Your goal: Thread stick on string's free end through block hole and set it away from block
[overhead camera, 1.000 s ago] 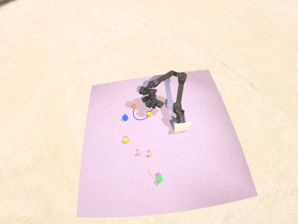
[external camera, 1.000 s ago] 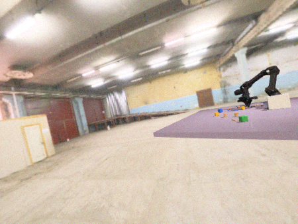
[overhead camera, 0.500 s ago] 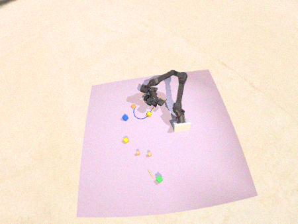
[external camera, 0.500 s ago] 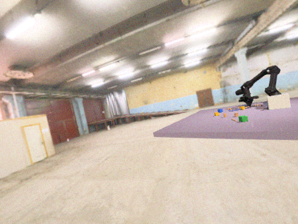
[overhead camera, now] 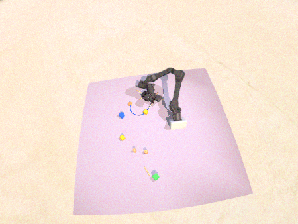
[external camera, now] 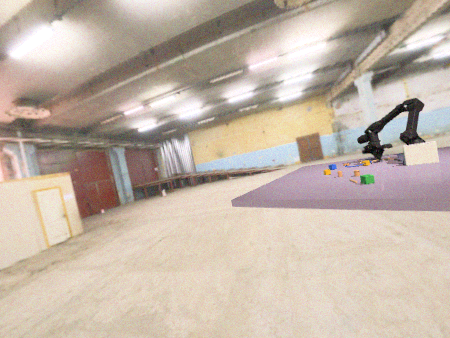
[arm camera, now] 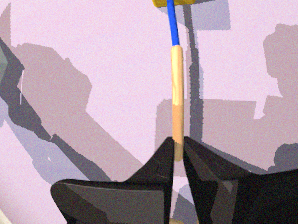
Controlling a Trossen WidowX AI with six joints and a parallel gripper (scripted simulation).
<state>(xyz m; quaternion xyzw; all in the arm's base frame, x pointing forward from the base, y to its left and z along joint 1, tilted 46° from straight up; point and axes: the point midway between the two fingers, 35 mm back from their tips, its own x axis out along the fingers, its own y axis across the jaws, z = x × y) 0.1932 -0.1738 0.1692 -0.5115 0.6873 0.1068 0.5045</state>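
My gripper (arm camera: pixel 177 141) (overhead camera: pixel 150 100) (external camera: pixel 374 150) is shut on the thin wooden stick (arm camera: pixel 177 90), holding it near its rear end. The stick points at the yellow block with a hole (overhead camera: pixel 145 112) and lies apart from it. The blue string (arm camera: pixel 172 19) runs from the stick's tip into the block's hole. In the top view the string (overhead camera: pixel 134 114) curves on from the block to the round wooden button (overhead camera: pixel 130 103). The block rests on the purple mat (overhead camera: pixel 198 159).
A blue cube (overhead camera: pixel 121 114), a yellow cube (overhead camera: pixel 122 137), two small orange pieces (overhead camera: pixel 134 150) (overhead camera: pixel 145 152), a loose stick (overhead camera: pixel 146 171) and a green cube (overhead camera: pixel 155 176) lie toward the front. The arm's white base (overhead camera: pixel 177 123) stands to the right.
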